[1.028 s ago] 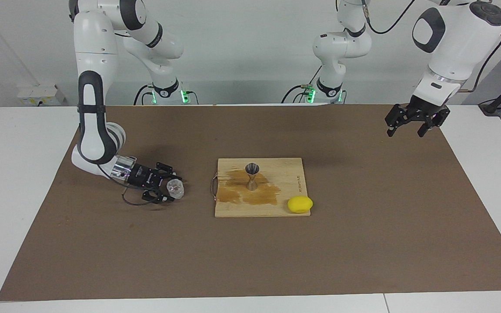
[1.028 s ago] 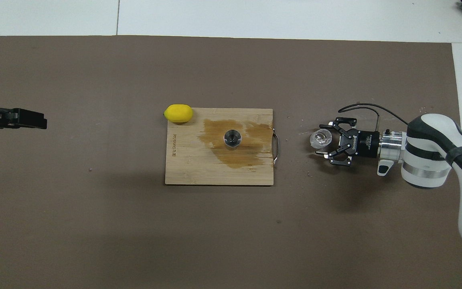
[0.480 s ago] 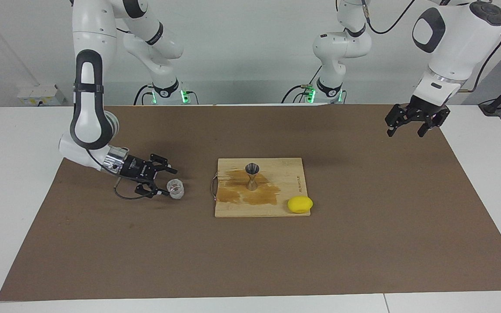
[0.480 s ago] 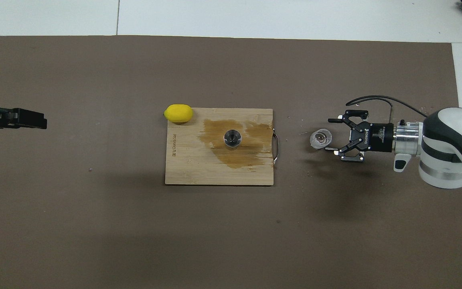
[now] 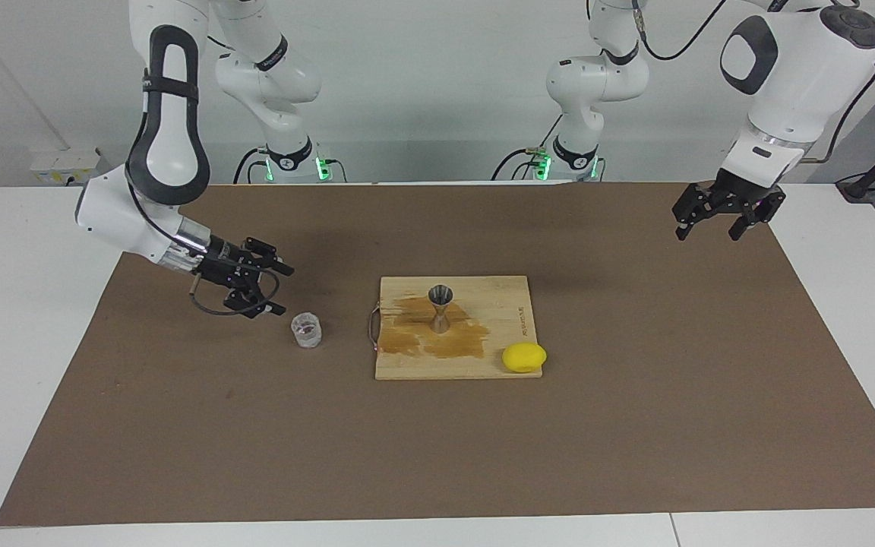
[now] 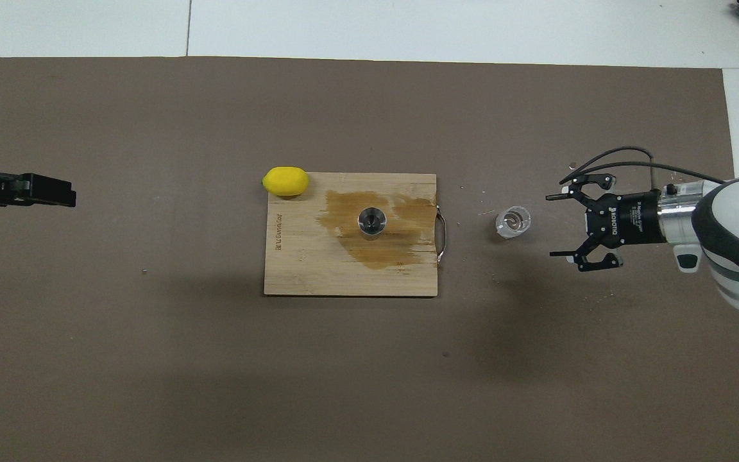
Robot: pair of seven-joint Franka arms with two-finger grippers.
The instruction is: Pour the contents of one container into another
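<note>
The small clear glass cup (image 5: 306, 331) stands upright on the brown mat (image 5: 635, 425), toward the right arm's end of the surface, just beside the handle end of the wooden cutting board (image 5: 483, 365) but not touching it. Nothing holds it.

The right tool (image 5: 274, 289) hangs in the air over the mat close to the cup, on the side away from the board, its fingers spread wide apart and empty. In the overhead view the right tool (image 6: 559, 224) points toward the cup (image 6: 513, 222) with a clear gap of bare mat between the fingertips and the glass.

The grey steel jigger (image 5: 440, 308) stands upright on the board, roughly in its middle, on a dark wet stain (image 5: 437, 342) that spreads across the wood toward the handle end. From overhead I look straight down into the open top of the jigger (image 6: 371, 221). A yellow lemon (image 5: 524, 357) rests at the board's corner, at the end toward the left arm and on the edge farther from the robots, partly overhanging the mat.

The left arm waits well apart from all this: the left tool (image 5: 718, 222) is raised over the mat's edge at its own end of the surface, fingers open, holding nothing.
</note>
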